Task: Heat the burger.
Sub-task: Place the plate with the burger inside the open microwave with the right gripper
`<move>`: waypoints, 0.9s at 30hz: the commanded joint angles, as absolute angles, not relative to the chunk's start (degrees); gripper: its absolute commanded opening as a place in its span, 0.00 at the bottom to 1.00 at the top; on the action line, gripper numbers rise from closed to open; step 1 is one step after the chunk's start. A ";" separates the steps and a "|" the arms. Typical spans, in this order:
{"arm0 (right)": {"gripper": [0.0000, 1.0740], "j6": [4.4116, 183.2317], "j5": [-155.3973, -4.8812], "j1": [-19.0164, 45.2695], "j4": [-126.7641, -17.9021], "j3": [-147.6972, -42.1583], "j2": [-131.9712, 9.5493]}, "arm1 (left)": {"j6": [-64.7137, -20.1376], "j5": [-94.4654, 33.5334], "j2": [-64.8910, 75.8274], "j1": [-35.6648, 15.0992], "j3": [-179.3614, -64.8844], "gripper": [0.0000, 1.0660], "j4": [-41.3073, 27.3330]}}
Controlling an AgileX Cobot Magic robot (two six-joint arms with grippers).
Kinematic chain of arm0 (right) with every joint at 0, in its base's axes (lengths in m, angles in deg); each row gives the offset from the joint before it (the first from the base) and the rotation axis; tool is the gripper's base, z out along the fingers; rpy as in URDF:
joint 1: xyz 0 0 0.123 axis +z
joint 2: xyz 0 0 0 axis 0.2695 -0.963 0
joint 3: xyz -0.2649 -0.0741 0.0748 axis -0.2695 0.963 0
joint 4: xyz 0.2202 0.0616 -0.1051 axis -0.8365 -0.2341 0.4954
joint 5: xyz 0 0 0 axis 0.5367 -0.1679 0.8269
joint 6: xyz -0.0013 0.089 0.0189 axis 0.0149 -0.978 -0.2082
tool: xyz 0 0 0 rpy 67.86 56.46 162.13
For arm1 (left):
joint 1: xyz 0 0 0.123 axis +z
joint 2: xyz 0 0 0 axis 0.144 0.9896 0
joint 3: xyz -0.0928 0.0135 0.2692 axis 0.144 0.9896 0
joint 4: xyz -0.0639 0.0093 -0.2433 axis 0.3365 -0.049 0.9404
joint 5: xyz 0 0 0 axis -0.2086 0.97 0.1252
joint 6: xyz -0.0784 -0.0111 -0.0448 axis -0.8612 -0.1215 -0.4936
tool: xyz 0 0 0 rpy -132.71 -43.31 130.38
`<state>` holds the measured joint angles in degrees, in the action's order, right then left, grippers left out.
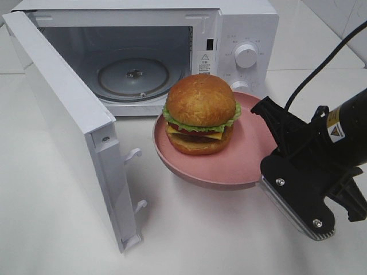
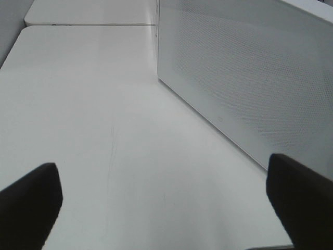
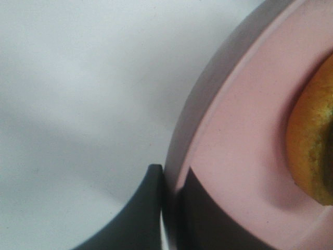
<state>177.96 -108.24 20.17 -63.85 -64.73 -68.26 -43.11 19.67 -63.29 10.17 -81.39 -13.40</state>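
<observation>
Holding the plate [image 1: 241,154] with the burger [image 1: 200,114] just before the open microwave [image 1: 252,34], right jaws pinched its rim, left jaws stood spread; loading seemingly needed a level push inside.

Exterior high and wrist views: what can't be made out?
- left gripper: outside the exterior high view; left wrist view cuts off its fingers.
- burger: right wrist view shows only a blurred bun edge, cropped.
- pink plate: right gripper hides its right rim, exterior high view.
- microwave dial markings: too small, exterior high view.
</observation>
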 commanded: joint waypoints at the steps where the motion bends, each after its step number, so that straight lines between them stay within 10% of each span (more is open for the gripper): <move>1: 0.00 178.30 -105.32 19.89 -64.48 -66.68 -68.09 | -43.34 19.50 -63.63 10.40 -81.39 0.94 -13.00; 27: 0.00 178.30 -104.29 19.89 -68.15 -77.68 -78.34 | -43.34 19.50 -63.63 10.40 -81.39 0.94 -13.00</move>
